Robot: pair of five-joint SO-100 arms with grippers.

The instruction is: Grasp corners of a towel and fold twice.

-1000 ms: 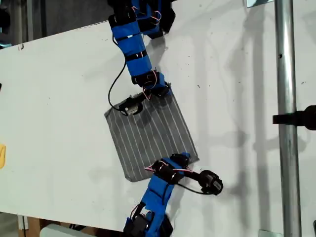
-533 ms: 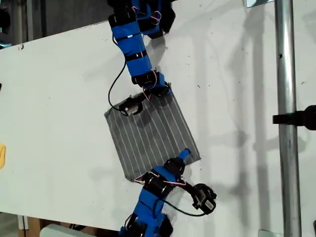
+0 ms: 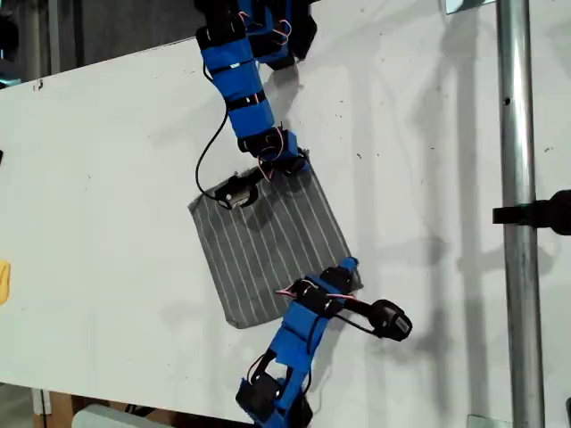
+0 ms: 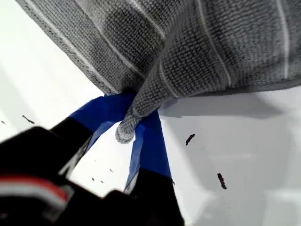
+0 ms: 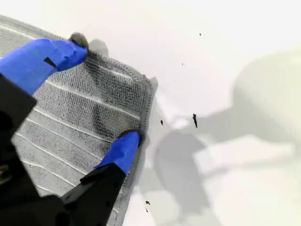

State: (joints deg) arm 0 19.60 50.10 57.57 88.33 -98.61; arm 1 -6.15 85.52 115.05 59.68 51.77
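Exterior view: towel [image 3: 268,245] flat, unfolded on white table [image 3: 107,178]; first claw [image 4: 134,127] pinched on one corner [image 4: 126,133], second claw [image 5: 106,92] spread wide astride another corner [image 5: 148,82]; both folds outstanding.

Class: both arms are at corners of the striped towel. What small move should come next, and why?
Probably close my second gripper: its jaws stand open astride a corner of the towel, while my first gripper has another corner pinched.
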